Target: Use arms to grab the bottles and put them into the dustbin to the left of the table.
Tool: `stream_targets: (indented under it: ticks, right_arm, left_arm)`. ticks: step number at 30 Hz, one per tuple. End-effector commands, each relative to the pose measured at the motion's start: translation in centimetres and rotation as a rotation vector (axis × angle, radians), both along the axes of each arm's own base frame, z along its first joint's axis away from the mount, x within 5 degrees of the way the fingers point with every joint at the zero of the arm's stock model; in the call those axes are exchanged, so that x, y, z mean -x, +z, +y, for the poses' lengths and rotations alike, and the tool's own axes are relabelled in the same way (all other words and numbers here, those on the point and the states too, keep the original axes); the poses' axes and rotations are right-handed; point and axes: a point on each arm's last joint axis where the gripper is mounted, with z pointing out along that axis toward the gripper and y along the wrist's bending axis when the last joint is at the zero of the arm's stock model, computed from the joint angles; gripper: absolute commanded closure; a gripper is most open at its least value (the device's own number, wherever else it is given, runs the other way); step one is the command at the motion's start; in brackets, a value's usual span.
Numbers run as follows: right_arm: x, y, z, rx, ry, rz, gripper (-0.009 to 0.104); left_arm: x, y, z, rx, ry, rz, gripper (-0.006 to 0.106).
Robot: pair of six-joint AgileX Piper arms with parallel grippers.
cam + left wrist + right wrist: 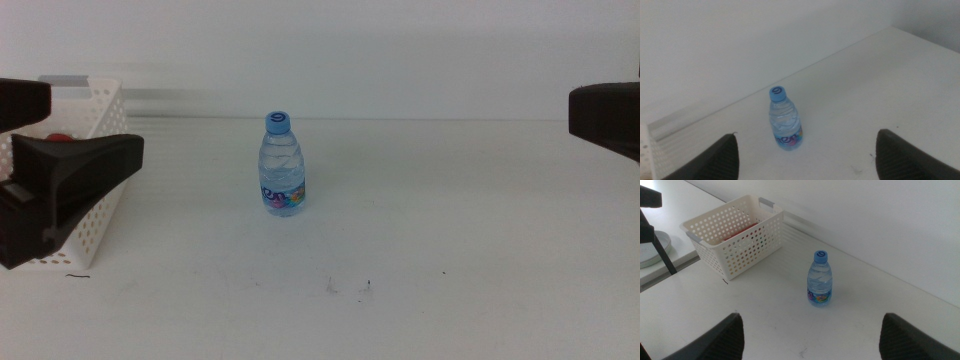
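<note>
Left gripper [60, 150] at left edge, jaws apart, before white dustbin [100, 200]. Water bottle [281, 165] upright on table [450, 230], well right of it. Right gripper [605, 115] at right edge.

No readable text is showing anywhere. The bottle [282, 165] is carrying a blue label [283, 199] with pink and white marks, too blurred to read, and its cap [277, 121] is showing only a ring-shaped mark.

Water bottle [282, 165] stands on table — white dustbin to its left.
</note>
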Motion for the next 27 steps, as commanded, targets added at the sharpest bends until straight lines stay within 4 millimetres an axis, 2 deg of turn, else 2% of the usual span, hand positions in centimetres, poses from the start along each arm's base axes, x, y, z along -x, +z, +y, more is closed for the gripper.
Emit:
stream_targets:
  ticks: [1, 11, 21, 24, 27]
  right_arm:
    - [0.0, 0.3, -0.1, 0.000, -0.007, -0.019, 0.007]
    - [0.0, 0.3, -0.1, 0.000, -0.007, -0.019, 0.007]
    - [0.0, 0.3, -0.1, 0.000, -0.007, -0.019, 0.007]
    - [0.0, 0.3, -0.1, 0.000, -0.007, -0.019, 0.007]
    - [0.0, 0.3, -0.1, 0.000, -0.007, -0.019, 0.007]
  left_arm:
    - [0.0, 0.0, 0.1, -0.007, 0.007, -0.017, 0.007]
    - [-0.5, -0.3, 0.5, -0.112, 0.038, -0.044, 0.007]
    - [-3.7, 0.1, -2.2, -0.091, -0.015, -0.080, 0.007]
    - [-4.2, -1.3, -2.5, -0.085, -0.011, -0.070, 0.007]
    - [-4.8, -3.3, -2.7, -0.001, 0.017, -0.136, 0.007]
